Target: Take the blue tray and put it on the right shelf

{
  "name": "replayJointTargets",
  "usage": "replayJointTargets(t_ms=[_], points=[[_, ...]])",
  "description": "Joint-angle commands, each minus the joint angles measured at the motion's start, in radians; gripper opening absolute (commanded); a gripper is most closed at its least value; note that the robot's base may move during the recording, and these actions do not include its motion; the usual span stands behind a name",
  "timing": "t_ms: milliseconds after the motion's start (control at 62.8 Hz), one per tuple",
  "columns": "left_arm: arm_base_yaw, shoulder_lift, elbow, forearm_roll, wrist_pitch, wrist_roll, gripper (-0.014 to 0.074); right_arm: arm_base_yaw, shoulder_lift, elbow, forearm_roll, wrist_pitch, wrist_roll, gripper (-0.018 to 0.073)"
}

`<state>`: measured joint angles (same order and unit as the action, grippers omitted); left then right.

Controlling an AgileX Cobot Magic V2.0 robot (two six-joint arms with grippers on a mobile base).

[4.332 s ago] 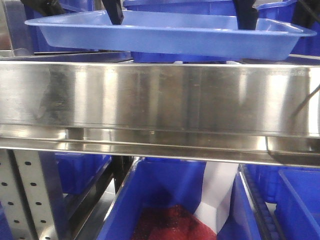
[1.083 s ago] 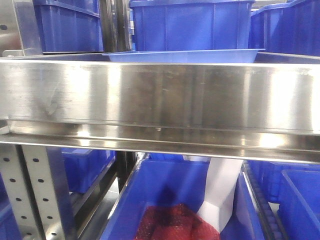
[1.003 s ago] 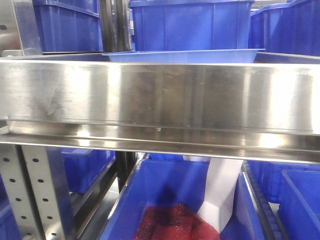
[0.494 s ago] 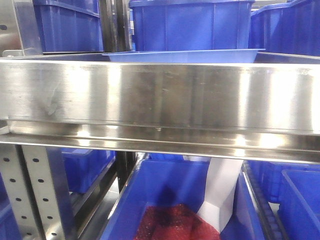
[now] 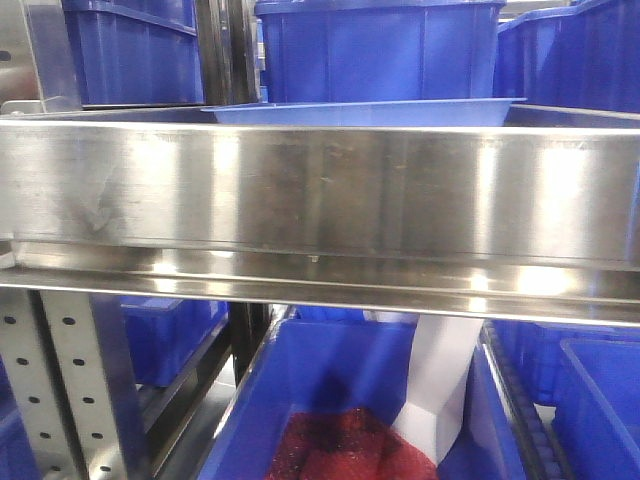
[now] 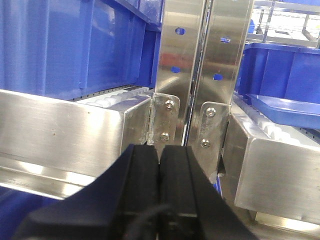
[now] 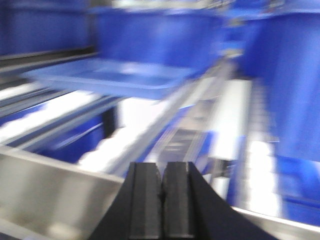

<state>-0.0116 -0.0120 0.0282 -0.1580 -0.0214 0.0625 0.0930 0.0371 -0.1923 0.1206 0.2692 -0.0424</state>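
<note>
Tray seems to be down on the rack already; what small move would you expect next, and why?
Probably pull both arms back. The blue tray sits behind the right shelf lip, and the left end effector and right end effector are shut, holding nothing.

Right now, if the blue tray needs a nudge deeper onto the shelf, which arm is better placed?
Probably the right: its shut tool faces the blue tray directly. The left tool faces the shelf uprights, tray off to its side.

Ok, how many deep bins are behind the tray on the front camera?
3 bins behind the tray: one left, one centre, one right. Others may be hidden.
</note>
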Motion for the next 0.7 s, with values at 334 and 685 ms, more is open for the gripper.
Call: replayJointTargets(t_ms=[334,685], points=[[0.001,-0.013,0.031,-0.004,-0.088,0.004,-0.0048,-0.093,-0.068,0.201,-0.006,-0.308,-0.02,0.002],[0.001,-0.013,0.031,-0.004,-0.088,0.004,-0.0048,-0.095,-0.068,0.199,-0.008,-0.32,-0.02,0.002]])
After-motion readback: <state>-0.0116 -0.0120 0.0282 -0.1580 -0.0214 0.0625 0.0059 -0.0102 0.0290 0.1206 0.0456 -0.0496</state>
